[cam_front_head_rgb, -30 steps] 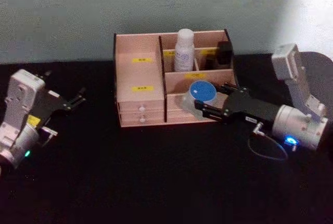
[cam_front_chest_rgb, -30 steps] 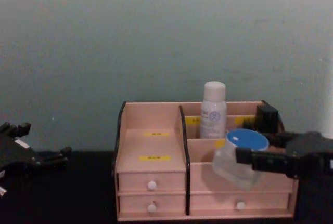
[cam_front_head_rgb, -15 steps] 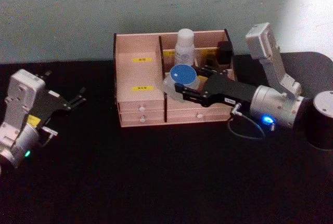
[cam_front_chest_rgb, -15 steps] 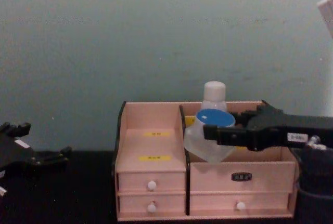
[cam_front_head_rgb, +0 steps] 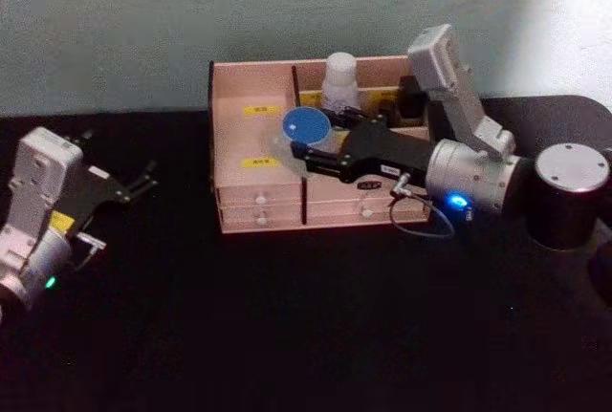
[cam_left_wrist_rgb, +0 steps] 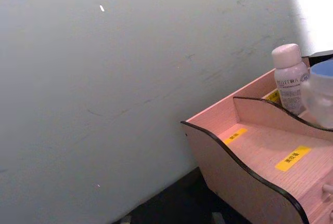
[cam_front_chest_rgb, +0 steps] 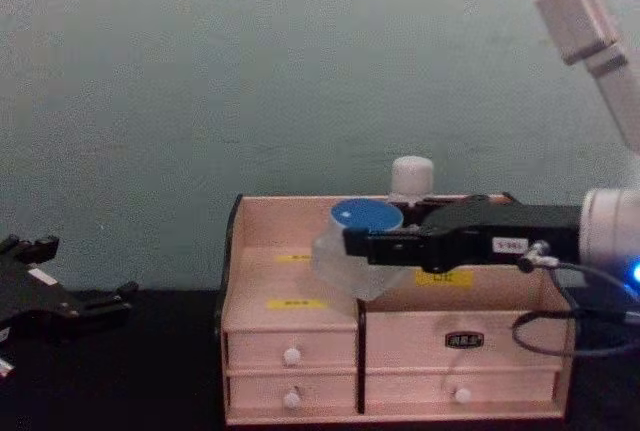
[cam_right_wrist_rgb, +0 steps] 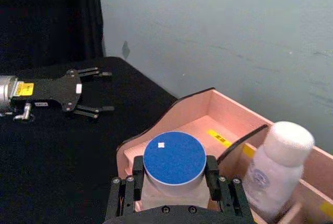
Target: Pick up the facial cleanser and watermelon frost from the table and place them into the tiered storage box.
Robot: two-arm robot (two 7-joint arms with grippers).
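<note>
The watermelon frost (cam_front_head_rgb: 306, 126), a clear jar with a blue lid (cam_right_wrist_rgb: 174, 160), hangs over the tiered storage box (cam_front_head_rgb: 256, 160), above the divider beside its left stepped compartment. My right gripper (cam_front_head_rgb: 304, 144) is shut on the jar, with a finger (cam_right_wrist_rgb: 138, 174) pressed against each side. In the chest view the jar (cam_front_chest_rgb: 340, 251) sits just below the box's (cam_front_chest_rgb: 290, 351) upper edge, held by the right gripper (cam_front_chest_rgb: 368, 247). The facial cleanser (cam_front_head_rgb: 338, 83) stands upright in a rear compartment, its cap (cam_front_chest_rgb: 412, 173) showing behind the arm. My left gripper (cam_front_head_rgb: 137, 185) rests open at the far left of the table.
A small dark bottle (cam_front_head_rgb: 412, 95) stands in the box's rear right compartment. The black tabletop (cam_front_head_rgb: 287, 316) stretches in front of the box. A pale wall (cam_front_chest_rgb: 300, 71) rises right behind it. The right arm's body (cam_front_head_rgb: 564, 192) lies to the right of the box.
The right arm has carried the jar up and to the left, from in front of the box's right side to above its middle divider. The left arm has stayed still.
</note>
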